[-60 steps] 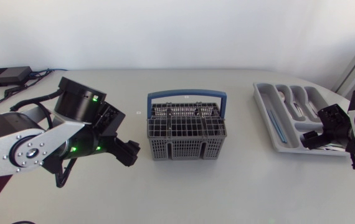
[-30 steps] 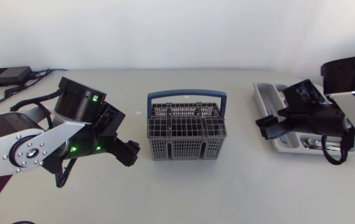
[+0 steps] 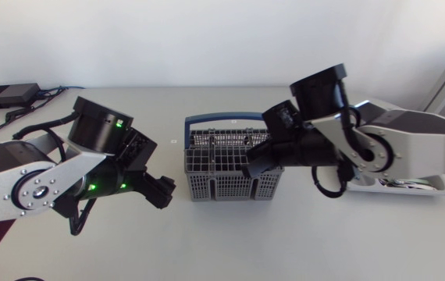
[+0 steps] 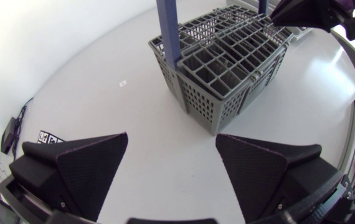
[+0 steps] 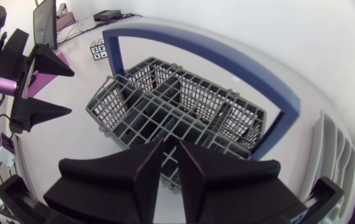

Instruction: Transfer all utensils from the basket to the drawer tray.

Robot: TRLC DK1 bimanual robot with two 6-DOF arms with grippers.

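While the right jaws hang pressed together and empty just above the basket (image 5: 165, 118), its grid of cells lies directly beneath them and the blue handle (image 5: 227, 59) arches just ahead. Descending closed, they could strike a cell wall or snag the handle, shoving or tipping the basket on the tabletop (image 3: 285, 242). The left jaws gape wide, holding nothing, with the basket ahead. I cannot tell whether utensils remain in it; the drawer tray (image 5: 334, 152) lies beside the right jaws.
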